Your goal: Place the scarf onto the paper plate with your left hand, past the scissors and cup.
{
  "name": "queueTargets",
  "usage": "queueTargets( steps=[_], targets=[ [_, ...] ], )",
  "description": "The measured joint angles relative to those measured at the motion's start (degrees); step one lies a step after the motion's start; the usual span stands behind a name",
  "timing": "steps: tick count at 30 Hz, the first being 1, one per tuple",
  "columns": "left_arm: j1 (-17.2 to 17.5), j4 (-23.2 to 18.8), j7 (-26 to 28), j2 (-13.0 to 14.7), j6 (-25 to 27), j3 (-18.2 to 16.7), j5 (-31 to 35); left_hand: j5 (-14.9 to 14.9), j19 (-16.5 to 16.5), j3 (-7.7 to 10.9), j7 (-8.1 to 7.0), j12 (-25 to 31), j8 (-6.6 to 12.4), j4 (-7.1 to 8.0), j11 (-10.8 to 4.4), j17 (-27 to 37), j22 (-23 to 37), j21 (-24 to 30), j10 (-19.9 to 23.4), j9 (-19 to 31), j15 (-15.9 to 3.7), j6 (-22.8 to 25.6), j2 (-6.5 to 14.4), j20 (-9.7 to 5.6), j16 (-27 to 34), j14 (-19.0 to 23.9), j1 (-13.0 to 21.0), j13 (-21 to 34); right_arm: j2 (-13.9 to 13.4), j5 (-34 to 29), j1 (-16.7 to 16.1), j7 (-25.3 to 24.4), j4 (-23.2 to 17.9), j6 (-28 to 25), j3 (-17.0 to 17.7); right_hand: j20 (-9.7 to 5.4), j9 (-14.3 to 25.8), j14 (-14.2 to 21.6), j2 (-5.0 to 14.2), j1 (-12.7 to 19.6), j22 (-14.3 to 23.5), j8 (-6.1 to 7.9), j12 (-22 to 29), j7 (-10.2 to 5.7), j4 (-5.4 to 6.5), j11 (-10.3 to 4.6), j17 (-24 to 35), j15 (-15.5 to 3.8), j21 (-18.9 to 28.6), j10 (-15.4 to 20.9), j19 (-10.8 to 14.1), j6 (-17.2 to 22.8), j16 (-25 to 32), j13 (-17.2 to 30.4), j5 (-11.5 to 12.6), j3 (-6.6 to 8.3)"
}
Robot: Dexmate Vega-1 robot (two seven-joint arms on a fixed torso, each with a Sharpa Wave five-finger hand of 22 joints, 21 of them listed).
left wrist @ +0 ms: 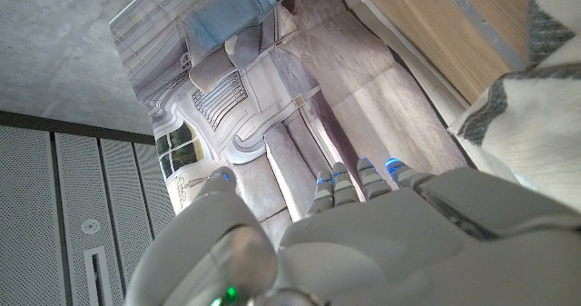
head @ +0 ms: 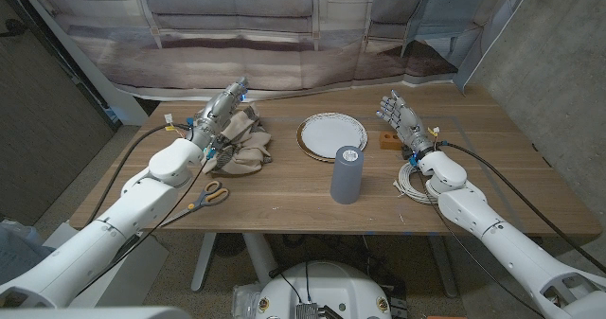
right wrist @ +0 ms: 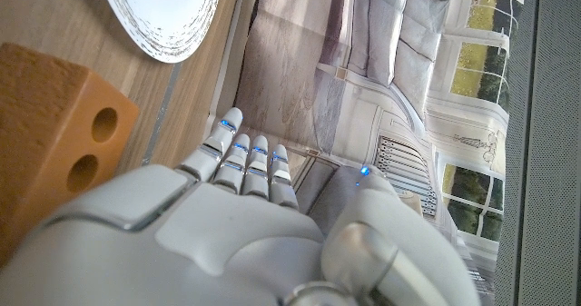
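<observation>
A beige scarf (head: 244, 146) lies bunched on the wooden table (head: 284, 196), left of the paper plate (head: 332, 134). The left hand (head: 222, 114) hangs over the scarf's far edge, fingers extended and apart, gripping nothing, apparently poised for a grab. Scissors (head: 209, 196) lie near the front edge; a grey cup (head: 347, 174) stands just in front of the plate. The right hand (head: 401, 115) waits open beside an orange-brown brick (head: 387, 141). The left fingers do not touch the fabric.

Soft beige cloth scarf (head: 248, 145), matt white paper plate (head: 332, 132), smooth matt grey cup (head: 347, 174), wood-grain table (head: 284, 191)
</observation>
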Motion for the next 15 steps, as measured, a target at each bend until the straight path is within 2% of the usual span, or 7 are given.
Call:
queueTargets(
  steps=[12, 15],
  targets=[
    [1.02, 0.21, 0.41, 0.01, -1.32, -0.91, 0.26, 0.0, 0.0, -0.14, -0.31, 0.0, 0.0, -0.14, -0.08, 0.0, 0.0, 0.0, 0.53, 0.0, -0.02, 0.32, 0.0, 0.0, 0.0, 0.59, 0.0, 0.0, 0.02, -0.02, 0.24, -0.12, 0.07, -0.08, 0.02, 0.02, 0.0, 0.32, 0.0, 0.0, 0.0, 0.0, 0.0, 0.0, -0.1, 0.1, 0.0, -0.33, -0.22, 0.53, 0.02, 0.0, 0.0, 0.0, 0.0, -0.1],
    [1.11, 0.39, 0.46, 0.02, -1.55, -1.05, 0.55, 0.0, 0.0, -0.14, -0.31, 0.0, 0.0, -0.14, 0.11, 0.0, -0.13, 0.0, 0.72, 0.0, -0.02, 0.32, 0.0, 0.0, 0.0, 0.59, 0.0, 0.0, 0.02, -0.02, 0.41, -0.02, 0.16, -0.14, 0.02, 0.42, 0.0, 0.31, 0.0, 0.0, 0.0, 0.0, 0.0, 0.0, -0.1, 0.1, 0.0, -0.32, -0.22, 0.53, 0.41, 0.0, 0.0, 0.0, -0.24, -0.1]
  ],
)
